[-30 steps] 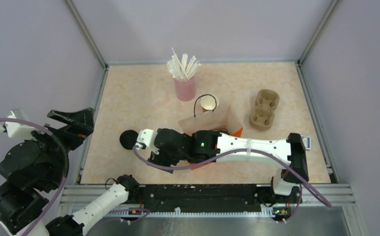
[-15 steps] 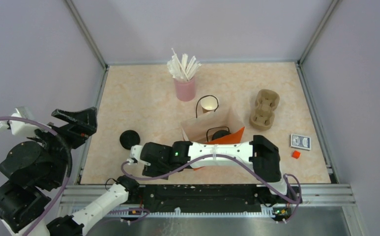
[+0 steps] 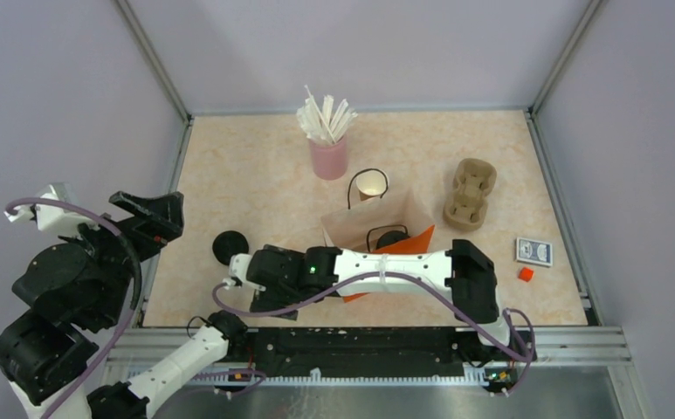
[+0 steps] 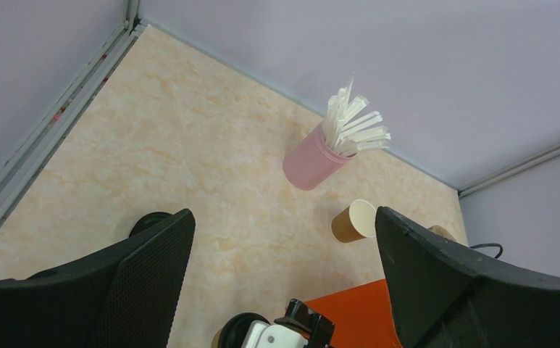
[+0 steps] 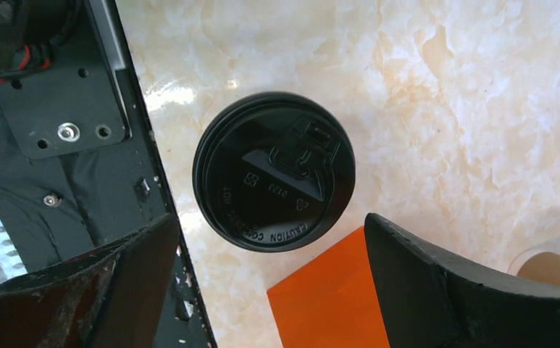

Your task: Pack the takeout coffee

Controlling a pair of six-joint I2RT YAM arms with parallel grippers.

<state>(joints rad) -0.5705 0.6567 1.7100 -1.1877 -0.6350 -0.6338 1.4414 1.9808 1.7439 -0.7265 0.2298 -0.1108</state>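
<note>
A brown paper cup with a black lid (image 3: 229,247) stands near the table's left front. In the right wrist view its lid (image 5: 273,170) lies just ahead of my right gripper (image 5: 269,232), which hangs over it open, a finger on each side, touching nothing. From above, my right gripper (image 3: 259,284) covers that cup. The orange bag (image 3: 360,229) stands open mid-table with another black-lidded cup (image 3: 392,237) inside. A lidless brown cup (image 3: 370,183) (image 4: 349,225) stands behind the bag. My left gripper (image 4: 284,214) is held high at the left edge, open and empty.
A pink cup of white straws (image 3: 327,157) stands at the back. A tan pulp carrier (image 3: 469,194) lies to the right, with a card deck (image 3: 534,251) and a small red block (image 3: 526,274) nearer. My right arm stretches across the front, over the bag's orange corner (image 5: 327,290).
My right arm has swung off the bag toward the near edge, uncovering the bag and the lidded cup inside it. The left gripper has shifted a little to the right.
</note>
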